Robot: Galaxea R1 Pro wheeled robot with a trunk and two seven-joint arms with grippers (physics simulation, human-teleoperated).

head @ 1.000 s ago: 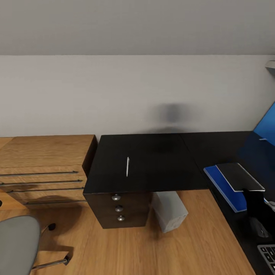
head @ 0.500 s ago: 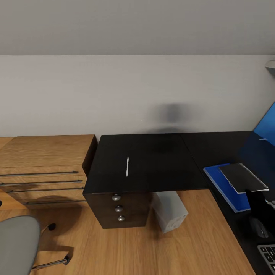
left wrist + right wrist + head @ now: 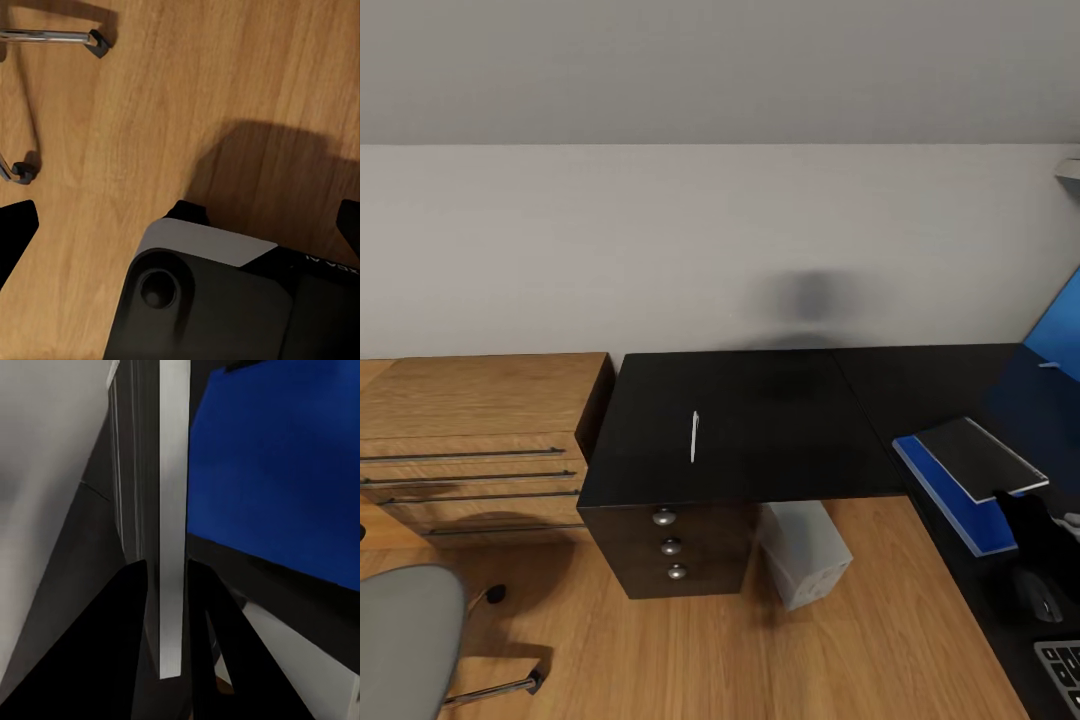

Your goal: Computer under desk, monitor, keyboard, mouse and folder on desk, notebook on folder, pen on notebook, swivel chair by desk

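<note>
Grey notebook (image 3: 982, 456) over folder (image 3: 945, 481); right wrist shows right tool (image 3: 171, 607) pinching its edge.

1. The pen (image 3: 695, 437) was laid on the desk (image 3: 780, 430), above its drawer pedestal (image 3: 670, 545).
2. The computer (image 3: 805, 552) was placed under the desk, right of the pedestal.
3. The notebook (image 3: 982, 457) was positioned over the folder (image 3: 950, 490), at the desk's right.
4. The swivel chair (image 3: 405, 640) was located far left.

Keyboard (image 3: 1063, 668) and swivel chair (image 3: 405, 640) cut by frame edges
</note>
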